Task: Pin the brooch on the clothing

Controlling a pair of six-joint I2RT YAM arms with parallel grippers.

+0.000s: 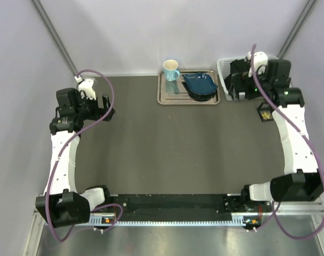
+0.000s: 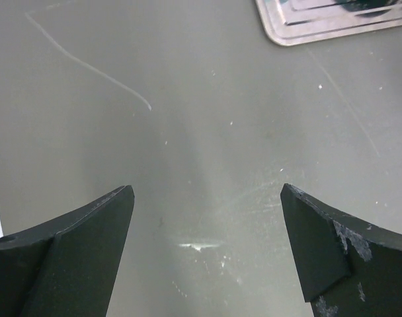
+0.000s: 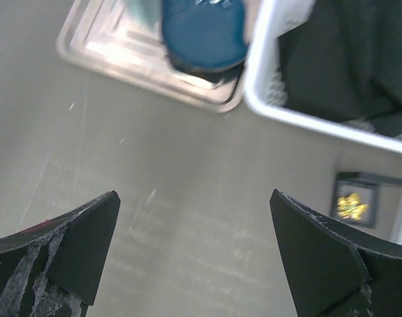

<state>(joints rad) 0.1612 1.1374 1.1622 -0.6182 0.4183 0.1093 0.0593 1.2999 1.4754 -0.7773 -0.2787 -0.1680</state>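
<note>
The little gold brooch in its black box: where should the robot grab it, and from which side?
Probably by its opposite outer edges, coming straight down from above. The brooch lies flat and face-up in a small open box, whose walls block a sideways approach. The open right hand is nearest. The picture is too blurry to show finer detail.

Tray point(image 1: 172, 97) at far edge of table point(image 1: 167, 154); mug point(image 1: 171, 70) and dish point(image 1: 200, 84) on it. Basket point(image 3: 307, 119) just right, shirt point(image 3: 340, 59) inside. Before basket, box point(image 3: 361, 177) holding brooch point(image 3: 351, 206).
</note>
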